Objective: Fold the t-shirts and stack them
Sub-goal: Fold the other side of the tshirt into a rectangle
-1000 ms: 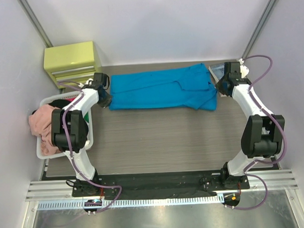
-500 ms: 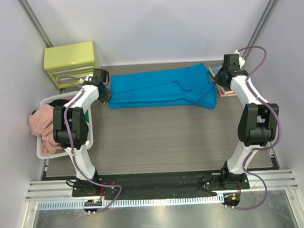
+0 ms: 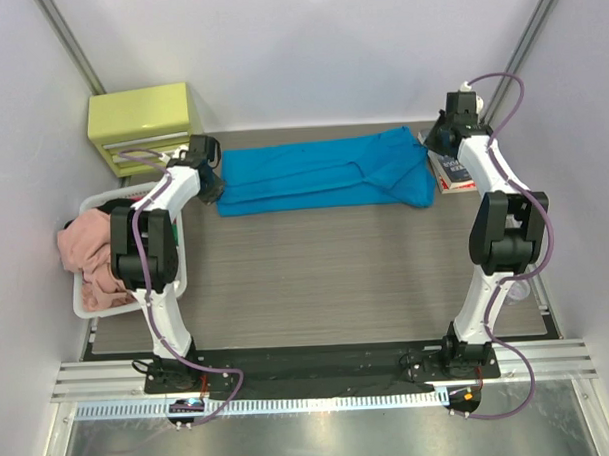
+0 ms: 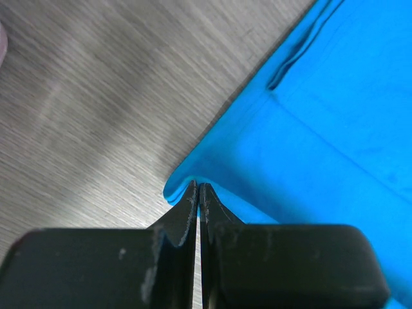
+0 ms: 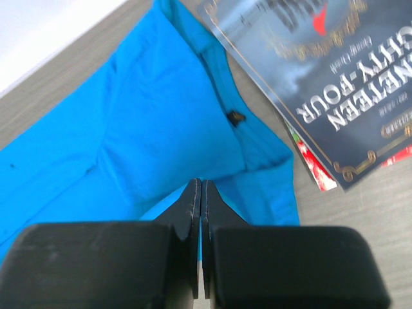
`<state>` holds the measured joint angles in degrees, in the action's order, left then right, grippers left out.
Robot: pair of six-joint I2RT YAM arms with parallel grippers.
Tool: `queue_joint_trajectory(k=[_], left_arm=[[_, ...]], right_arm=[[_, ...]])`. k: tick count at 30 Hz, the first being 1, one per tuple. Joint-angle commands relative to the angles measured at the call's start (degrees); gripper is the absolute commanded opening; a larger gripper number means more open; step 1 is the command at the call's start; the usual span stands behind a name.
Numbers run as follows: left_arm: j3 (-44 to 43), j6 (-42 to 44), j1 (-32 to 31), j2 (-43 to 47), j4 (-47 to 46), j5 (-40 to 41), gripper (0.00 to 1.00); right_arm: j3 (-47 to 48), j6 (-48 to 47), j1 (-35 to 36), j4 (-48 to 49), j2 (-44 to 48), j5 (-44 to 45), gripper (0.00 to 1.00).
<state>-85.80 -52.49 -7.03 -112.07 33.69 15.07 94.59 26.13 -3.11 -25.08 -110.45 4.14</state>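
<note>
One turquoise shirt (image 3: pixel 323 172) at 12 o'clock, left gripper (image 4: pixel 197 187) pinching its edge, right gripper (image 5: pixel 201 183) closed, two books (image 3: pixel 451 169) at 2 o'clock

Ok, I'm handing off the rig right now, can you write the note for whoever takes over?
Grippers: the left gripper is shut on the left corner of the turquoise t-shirt; the right gripper is shut on its right end, beside the books.
Things: the shirt lies stretched long across the far side of the table. A pink t-shirt hangs over the basket at left.
Done: no finished fold or stack is visible.
Left: finish this fold, then fold and stack the rest.
</note>
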Motion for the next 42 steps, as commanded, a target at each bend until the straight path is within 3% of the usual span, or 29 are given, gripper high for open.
queue_joint_trajectory(k=[1, 27, 42], left_arm=[[-3.14, 0.98, 0.52, -0.60, 0.06, 2.42, 0.00], [-11.84, 3.97, 0.44, -6.93, 0.41, 4.00, 0.00], [-13.69, 5.03, 0.44, -9.39, -0.03, 5.06, 0.00]], right_arm=[[6.74, -2.93, -0.23, 0.30, -2.13, -1.06, 0.01], [24.67, -9.34, -0.23, 0.74, -16.98, -10.20, 0.01], [26.53, -10.57, 0.13, 1.26, -21.56, -9.59, 0.01]])
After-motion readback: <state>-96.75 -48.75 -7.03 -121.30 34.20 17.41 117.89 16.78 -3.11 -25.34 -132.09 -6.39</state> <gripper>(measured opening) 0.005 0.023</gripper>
